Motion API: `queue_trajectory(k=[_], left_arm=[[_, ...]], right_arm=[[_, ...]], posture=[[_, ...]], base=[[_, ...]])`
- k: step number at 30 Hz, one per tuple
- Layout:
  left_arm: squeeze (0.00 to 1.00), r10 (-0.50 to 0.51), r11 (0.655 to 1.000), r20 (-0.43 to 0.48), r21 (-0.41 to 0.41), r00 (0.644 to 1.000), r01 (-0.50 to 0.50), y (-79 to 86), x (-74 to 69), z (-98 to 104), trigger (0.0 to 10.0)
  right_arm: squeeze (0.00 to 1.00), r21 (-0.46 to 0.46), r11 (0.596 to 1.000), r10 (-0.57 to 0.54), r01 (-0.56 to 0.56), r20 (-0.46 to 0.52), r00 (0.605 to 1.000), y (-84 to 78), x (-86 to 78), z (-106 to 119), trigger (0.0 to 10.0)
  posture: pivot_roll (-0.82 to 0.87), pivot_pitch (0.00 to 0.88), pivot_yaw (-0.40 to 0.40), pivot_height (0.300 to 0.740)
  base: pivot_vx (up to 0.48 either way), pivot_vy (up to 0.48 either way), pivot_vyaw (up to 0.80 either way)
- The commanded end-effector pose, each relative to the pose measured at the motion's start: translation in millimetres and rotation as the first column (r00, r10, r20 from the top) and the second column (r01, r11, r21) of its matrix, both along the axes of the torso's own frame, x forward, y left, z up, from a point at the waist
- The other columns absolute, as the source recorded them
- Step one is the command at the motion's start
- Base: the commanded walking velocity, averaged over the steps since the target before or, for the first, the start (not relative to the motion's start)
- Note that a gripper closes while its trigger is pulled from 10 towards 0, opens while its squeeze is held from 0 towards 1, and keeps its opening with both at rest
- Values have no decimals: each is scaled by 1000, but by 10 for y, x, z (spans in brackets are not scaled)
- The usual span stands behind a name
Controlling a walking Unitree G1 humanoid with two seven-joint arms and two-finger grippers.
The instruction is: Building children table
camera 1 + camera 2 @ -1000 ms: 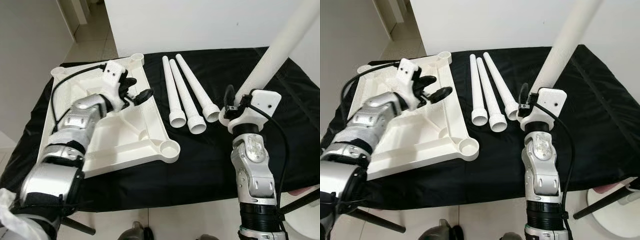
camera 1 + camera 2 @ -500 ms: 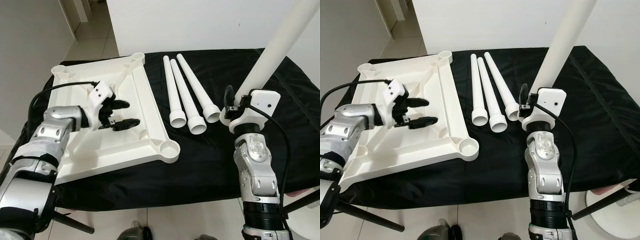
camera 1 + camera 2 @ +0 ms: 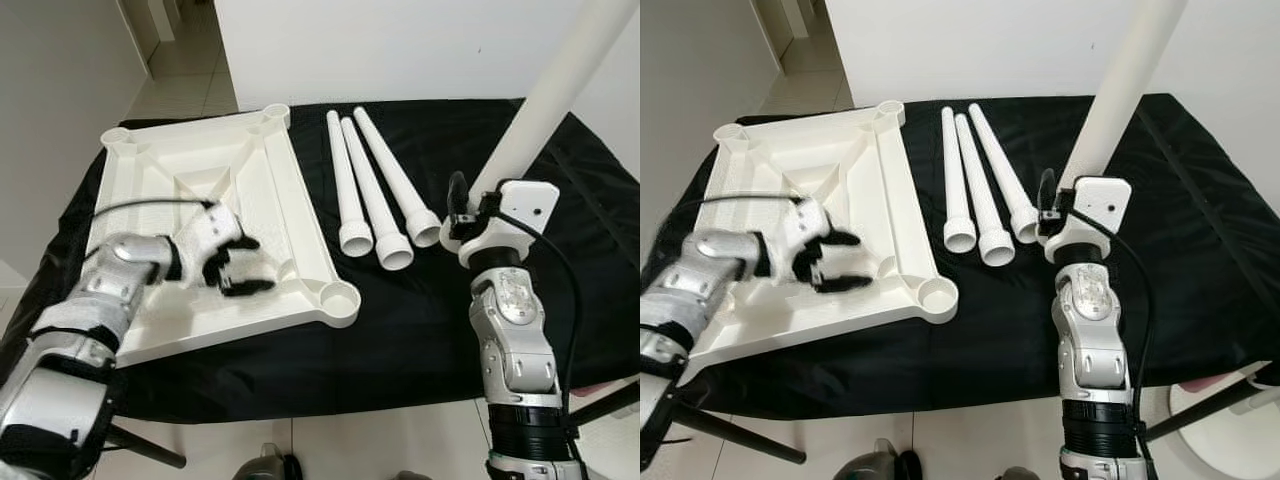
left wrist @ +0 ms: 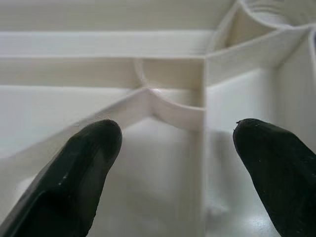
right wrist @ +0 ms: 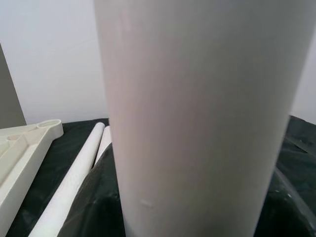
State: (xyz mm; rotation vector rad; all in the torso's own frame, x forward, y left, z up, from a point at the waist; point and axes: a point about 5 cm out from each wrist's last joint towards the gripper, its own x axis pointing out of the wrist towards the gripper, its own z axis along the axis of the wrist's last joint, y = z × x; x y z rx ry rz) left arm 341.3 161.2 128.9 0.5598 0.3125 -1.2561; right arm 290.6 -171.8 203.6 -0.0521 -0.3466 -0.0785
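Note:
The white table top [image 3: 200, 160] lies upside down on the left of the black-covered table, ribs and corner sockets facing up. My left gripper [image 3: 255, 265] hovers open just over its near part, fingers pointing toward the near right corner socket [image 3: 340, 297]. In the left wrist view, a rib and a round socket ring [image 4: 168, 106] sit between the open fingers [image 4: 84, 163]. Three white legs [image 3: 370, 190] lie side by side to the right of the top. My right gripper [image 3: 468, 203] is shut on a fourth white leg [image 3: 540, 110], held upright and tilted to the right.
The black cloth [image 3: 440, 320] covers the whole table, with bare room to the right of the legs. A white wall [image 3: 420, 40] stands behind, and tiled floor [image 3: 185, 70] opens at the far left. A dark stand leg [image 3: 1210, 400] crosses the lower right.
My left gripper has drawn back from the far middle of the table top to its near part, still open. The right gripper holds the upright leg in place.

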Motion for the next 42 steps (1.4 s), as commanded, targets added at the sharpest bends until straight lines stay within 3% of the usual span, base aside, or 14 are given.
queue_trajectory(k=[1, 6, 13, 16, 27, 33, 37, 39, 42], left_arm=[[0, -21, 997, 29, 74, 999, 18, -42, -18, -84, 10000], [0, -80, 991, 37, 108, 996, 76, -144, -89, -166, 10000], [0, -148, 986, 57, 83, 987, 143, -317, -151, -170, 10000], [0, -200, 980, 74, 5, 977, 200, -537, -193, -138, 10000], [0, -215, 970, 100, -91, 971, 224, -875, -267, -109, 10000], [0, -36, 995, 181, -82, 983, 51, -703, -20, -7, 10000], [0, 28, 990, 161, -144, 987, -4, -557, 79, 145, 10000], [0, 24, 974, 125, -228, 992, 6, -503, 91, 270, 10000], [0, -26, 921, 94, -385, 995, 60, -442, 59, 494, 10000]], right_arm=[[0, -1, 1000, 15, -15, 31, 999, 23, 21, 64, 10000], [0, -3, 1000, 15, -15, 32, 999, 11, 29, 74, 10000], [0, -10, 1000, 18, -17, 30, 999, 3, 29, 73, 10000], [0, -8, 1000, 28, -27, 27, 999, 24, 39, 64, 10000], [0, -14, 998, 60, -60, 27, 998, 97, 68, 51, 10000], [0, -32, 986, 166, -166, -8, 986, 229, 72, -25, 10000], [0, -70, 965, 249, -252, -55, 967, 333, 52, -126, 10000], [0, -90, 949, 293, -301, -88, 952, 391, 31, -194, 10000], [0, -96, 930, 342, -356, -131, 930, 455, -8, -291, 10000]], posture=[[-24, 26, 70, 740], [-31, 34, 68, 740], [-29, 37, 68, 740], [-26, 35, 66, 740], [-16, 19, 68, 740], [-8, 26, 66, 740], [-4, 30, 61, 740], [-2, 33, 55, 740], [4, 36, 36, 740]], base=[[0, 0, 0], [0, 0, 0], [0, 0, 0], [0, 0, 0], [0, 0, 0], [0, 0, 0], [0, 0, 0], [0, 0, 0], [0, 0, 0]])
